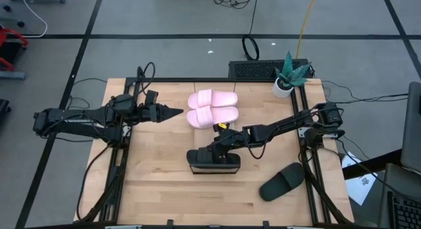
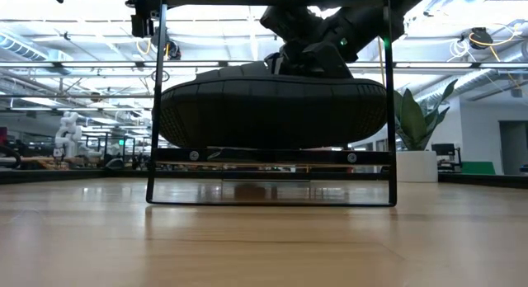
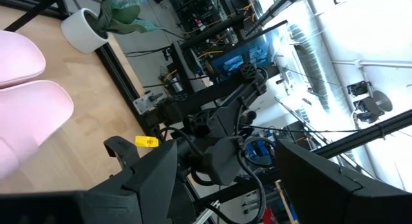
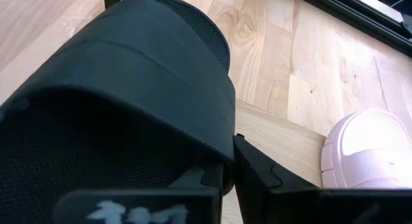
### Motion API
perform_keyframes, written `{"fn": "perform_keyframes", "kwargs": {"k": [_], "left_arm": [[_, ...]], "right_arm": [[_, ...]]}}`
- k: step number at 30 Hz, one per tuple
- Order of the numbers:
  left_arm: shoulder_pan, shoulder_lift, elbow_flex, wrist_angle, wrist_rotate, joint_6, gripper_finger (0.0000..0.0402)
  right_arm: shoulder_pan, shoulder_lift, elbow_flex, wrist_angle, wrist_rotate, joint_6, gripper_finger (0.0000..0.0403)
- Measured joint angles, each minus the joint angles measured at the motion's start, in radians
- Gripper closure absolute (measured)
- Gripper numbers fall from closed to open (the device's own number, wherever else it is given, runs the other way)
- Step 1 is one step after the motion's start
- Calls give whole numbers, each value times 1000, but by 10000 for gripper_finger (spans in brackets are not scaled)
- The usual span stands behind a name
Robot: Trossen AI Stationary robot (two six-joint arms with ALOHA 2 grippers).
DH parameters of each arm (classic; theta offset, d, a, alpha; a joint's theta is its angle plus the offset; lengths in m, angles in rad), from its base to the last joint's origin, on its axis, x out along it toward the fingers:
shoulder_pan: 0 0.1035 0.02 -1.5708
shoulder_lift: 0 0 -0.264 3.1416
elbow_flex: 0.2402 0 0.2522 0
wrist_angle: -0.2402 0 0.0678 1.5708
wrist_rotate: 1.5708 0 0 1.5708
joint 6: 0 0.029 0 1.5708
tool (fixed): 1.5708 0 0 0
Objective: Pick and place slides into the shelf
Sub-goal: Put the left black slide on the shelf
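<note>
The right gripper (image 1: 209,152) is reaching toward the middle of the table, its dark fingers pinched on the wide strap of a black slide (image 1: 214,161). In the right wrist view that slide (image 4: 122,102) is showing a smooth, rounded matte strap over a finely pebbled footbed, with one finger (image 4: 257,176) pressing against the strap's edge. Directly beneath the claw, the slide is resting on the shelf (image 2: 272,156), whose thin black wire end frame is standing upright as a rectangle around the shoe in the low view, with a black bar just under the sole.

Just beyond the claw, toward the table's far edge, the pink slides (image 1: 212,108) are lying side by side, soft-looking and rounded. The second black slide (image 1: 283,180) is lying near the table's front right corner, well apart from the claw, on the light wood-grain tabletop (image 1: 158,183).

The left gripper (image 1: 172,112) is hovering by the pink pair with its pointed fingers spread apart and holding nothing. A spiky green plant in a white pot (image 1: 286,81) is standing at the far right corner.
</note>
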Motion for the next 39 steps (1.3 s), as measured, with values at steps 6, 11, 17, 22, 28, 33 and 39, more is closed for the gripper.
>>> {"fn": "perform_keyframes", "kwargs": {"k": [6,11,17,22,28,33,39], "left_arm": [[0,0,0,0,0,0,144],[0,0,0,0,0,0,144],[0,0,0,0,0,0,144],[0,0,0,0,0,-1,144],[0,0,0,0,0,-1,144],[0,0,0,0,0,-1,144],[0,0,0,0,0,-1,144]], "right_arm": [[0,0,0,-3,-1,-33,384],[0,0,0,-6,-2,-41,364],[0,0,0,-7,-4,-60,331],[0,0,0,-5,-3,-60,315],[6,0,0,-4,-2,-43,312],[7,0,0,-4,-1,-30,312],[7,0,0,-4,-1,-29,312]]}}
